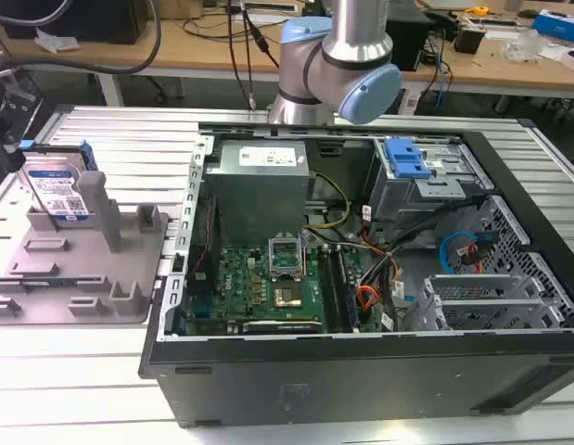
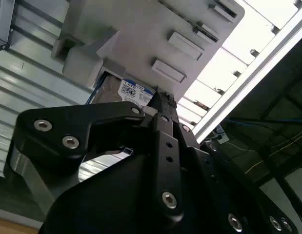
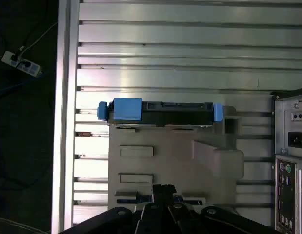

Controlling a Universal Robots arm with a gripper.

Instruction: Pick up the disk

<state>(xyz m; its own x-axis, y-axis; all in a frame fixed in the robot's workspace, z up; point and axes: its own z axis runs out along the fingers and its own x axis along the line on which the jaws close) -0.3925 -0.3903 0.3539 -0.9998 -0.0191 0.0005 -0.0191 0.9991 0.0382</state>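
A flat, rectangular silver-grey metal disk with a white-and-blue label and blue plastic side rails (image 1: pixel 53 190) stands on edge in a grey plastic slotted holder (image 1: pixel 82 287). It sits at roughly eleven o'clock on that holder in the exterior view. The holder rests on the ribbed aluminium counter (image 1: pixel 120 139), at about nine o'clock from the open black computer case (image 1: pixel 361 380). The silver-and-blue robot arm (image 1: pixel 335 56) rises at twelve o'clock from the case. In the first wrist view the disk (image 3: pixel 160 111) is seen edge-on, with a blue rail at each end, seated along the holder's side farthest from the arm's black jaws. The holder's grey deck (image 3: pixel 165 156) lies between the disk and the jaws. In the second wrist view the jaws point toward the labelled face of the disk (image 2: pixel 136 92), which peeks out past the holder's raised block. The jaws appear pressed together with nothing between them, well apart from the disk and touching neither it nor the holder. By these pictures the pick-up is at its opening stage. The jaws are lined up over the holder and facing the disk, but no grasp has been made and the disk is fully seated in its slot. Closing on it and lifting it free remain undone.
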